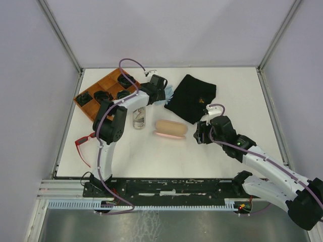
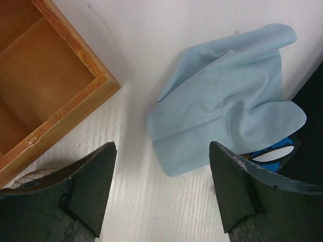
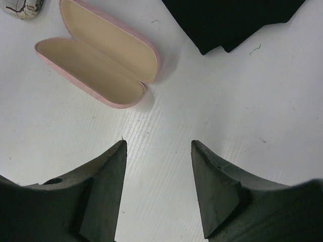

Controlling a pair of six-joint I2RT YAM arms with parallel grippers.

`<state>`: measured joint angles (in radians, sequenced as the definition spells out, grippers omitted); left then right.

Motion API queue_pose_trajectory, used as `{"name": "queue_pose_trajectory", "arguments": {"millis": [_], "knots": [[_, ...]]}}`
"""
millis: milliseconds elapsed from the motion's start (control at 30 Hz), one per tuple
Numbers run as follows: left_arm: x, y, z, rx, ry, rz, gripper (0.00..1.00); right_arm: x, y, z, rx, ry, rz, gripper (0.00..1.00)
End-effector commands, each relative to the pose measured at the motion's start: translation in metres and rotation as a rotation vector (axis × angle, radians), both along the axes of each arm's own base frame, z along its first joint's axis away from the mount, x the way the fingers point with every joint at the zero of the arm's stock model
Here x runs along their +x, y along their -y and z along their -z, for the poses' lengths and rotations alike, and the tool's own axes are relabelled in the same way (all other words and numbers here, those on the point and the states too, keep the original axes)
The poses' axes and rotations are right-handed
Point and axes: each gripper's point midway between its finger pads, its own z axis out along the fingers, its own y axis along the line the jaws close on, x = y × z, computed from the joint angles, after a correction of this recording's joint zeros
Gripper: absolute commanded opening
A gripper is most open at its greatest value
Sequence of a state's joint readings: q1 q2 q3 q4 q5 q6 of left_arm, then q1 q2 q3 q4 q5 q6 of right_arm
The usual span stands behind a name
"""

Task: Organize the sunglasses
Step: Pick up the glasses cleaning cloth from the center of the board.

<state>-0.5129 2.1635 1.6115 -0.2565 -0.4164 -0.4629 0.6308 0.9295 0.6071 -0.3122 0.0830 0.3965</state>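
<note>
The red-framed sunglasses [image 1: 84,143] lie on the table at the left, beside the left arm's base. I cannot make out the brown-tinted pair; dark shapes lie in the wooden tray [image 1: 89,107], too small to tell what they are. My left gripper [image 1: 162,92] is open and empty, low over the table between the tray's corner [image 2: 65,101] and a light blue cloth [image 2: 227,101]; in the left wrist view the gripper [image 2: 161,166] has its jaws wide apart. My right gripper [image 1: 200,134] is open and empty, right of the pink case; the right wrist view shows the gripper [image 3: 159,146] over bare table.
The pink glasses case [image 1: 170,129] lies open and empty [image 3: 96,55] mid-table. The grey patterned case [image 1: 139,119] lies left of it and shows in the right wrist view [image 3: 22,7]. A black cloth [image 1: 192,97] lies at the back, also seen by the right wrist [image 3: 232,20].
</note>
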Motion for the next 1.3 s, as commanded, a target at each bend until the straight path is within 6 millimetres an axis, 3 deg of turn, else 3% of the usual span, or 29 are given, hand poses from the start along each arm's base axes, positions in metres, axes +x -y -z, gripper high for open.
{"name": "queue_pose_trajectory", "arguments": {"millis": [0, 567, 800, 933, 1100, 1267], "knots": [[0.003, 0.001, -0.005, 0.067, -0.005, 0.013, 0.81, 0.004, 0.000, -0.005, 0.020, 0.024, 0.016, 0.62], [-0.002, 0.010, 0.029, 0.177, -0.074, 0.056, 0.67, 0.002, -0.002, -0.003, 0.031, 0.014, 0.011, 0.61], [-0.007, 0.010, 0.042, 0.182, -0.106, 0.069, 0.52, 0.002, -0.001, -0.006, 0.034, 0.021, 0.017, 0.61], [-0.015, 0.008, 0.053, 0.178, -0.131, 0.081, 0.36, 0.003, -0.001, -0.008, 0.035, 0.026, 0.017, 0.61], [-0.019, 0.012, 0.046, 0.152, -0.123, 0.112, 0.20, 0.005, 0.001, -0.018, 0.030, 0.042, 0.025, 0.61], [-0.021, 0.026, 0.022, 0.085, -0.104, 0.170, 0.07, -0.004, 0.008, -0.044, 0.046, 0.083, 0.018, 0.61]]}}
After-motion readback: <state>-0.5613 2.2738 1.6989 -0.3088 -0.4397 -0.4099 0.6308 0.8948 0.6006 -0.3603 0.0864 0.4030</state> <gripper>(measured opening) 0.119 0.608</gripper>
